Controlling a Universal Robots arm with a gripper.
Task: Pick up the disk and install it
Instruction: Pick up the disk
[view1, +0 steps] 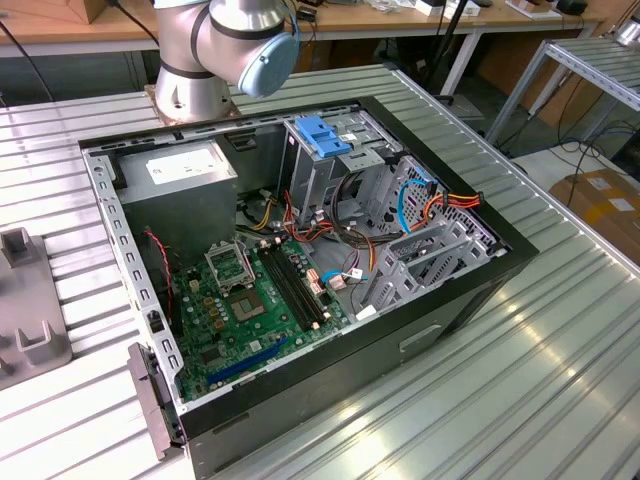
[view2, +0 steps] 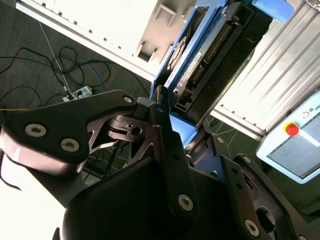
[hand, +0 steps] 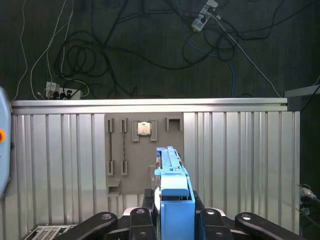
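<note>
The disk (hand: 172, 187), a grey drive in bright blue carrier rails, stands on edge between my gripper's (hand: 174, 222) fingers (hand: 142, 220), high above the ribbed metal table (hand: 240, 165). In the second wrist view the disk (view2: 210, 45) juts out from the gripper (view2: 182, 132), its connector side showing, with the black fingers (view2: 162, 125) shut on its near end. In the exterior view the open computer case (view1: 130, 250) lies on the table, with the arm's base (view1: 215, 50) behind it.
Inside the case are a tall drive bay with a blue bracket (view1: 325, 135), a power supply (view1: 180, 170), a motherboard (view1: 250, 310) and loose cables. A grey fixture plate (hand: 144, 150) holding a small chip lies below the gripper. Cables (hand: 100, 55) trail on the floor beyond the table's edge.
</note>
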